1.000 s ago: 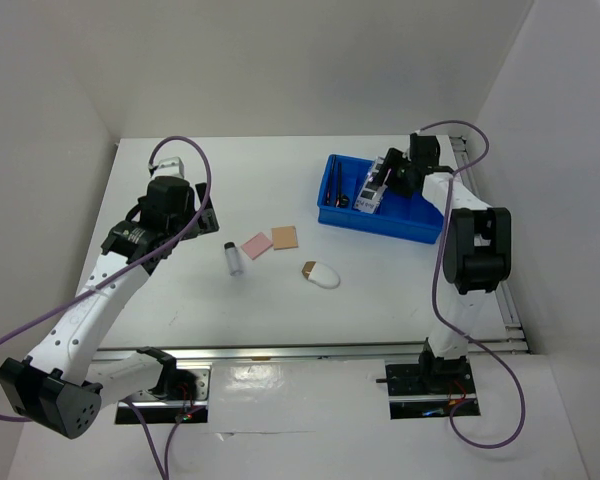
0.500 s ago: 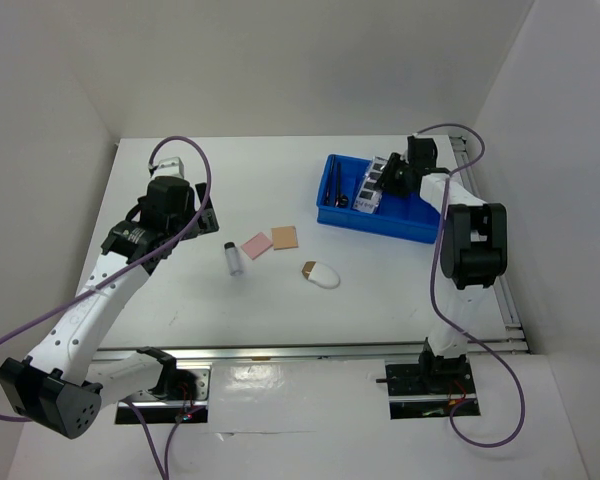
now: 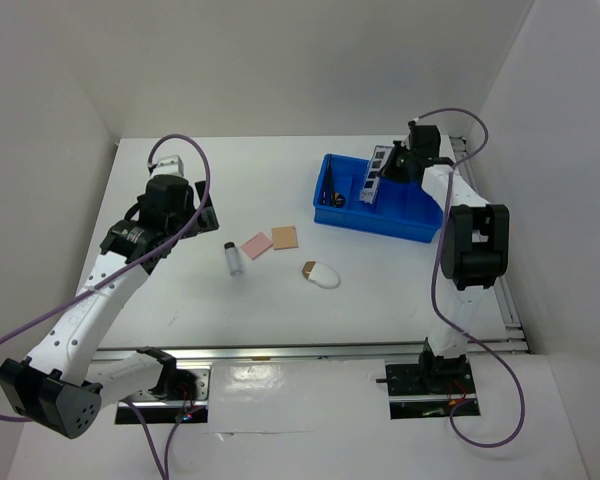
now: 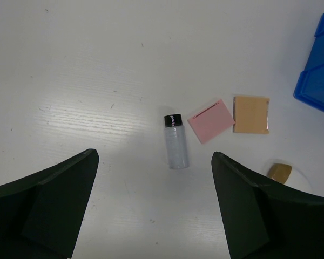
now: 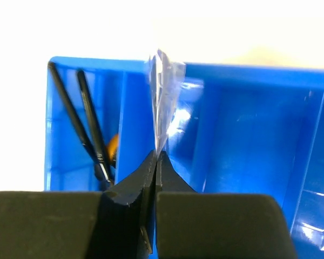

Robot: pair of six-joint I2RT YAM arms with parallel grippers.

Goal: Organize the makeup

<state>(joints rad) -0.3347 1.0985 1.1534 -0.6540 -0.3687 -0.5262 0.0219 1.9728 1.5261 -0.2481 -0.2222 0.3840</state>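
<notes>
My right gripper (image 5: 157, 157) is shut on the thin clear edge of the eyeshadow palette (image 5: 163, 89), which stands tilted on its edge in the blue tray (image 3: 378, 222). In the top view the palette (image 3: 373, 176) leans beside the right gripper (image 3: 393, 167). Two black brushes (image 5: 81, 121) lie in the tray's left compartment. On the table lie the clear vial (image 4: 176, 148), the pink pad (image 4: 211, 120), the tan pad (image 4: 251, 114) and the white sponge (image 3: 322, 275). My left gripper (image 4: 154, 216) hovers open above the vial, holding nothing.
The blue tray's corner (image 4: 317, 81) shows at the right edge of the left wrist view. White walls close in the table at the back and on both sides. A metal rail (image 3: 500, 290) runs along the right edge.
The right gripper has closed on the palette and drawn it back and upright in the tray. The tray has shifted slightly. The left arm has not moved.
</notes>
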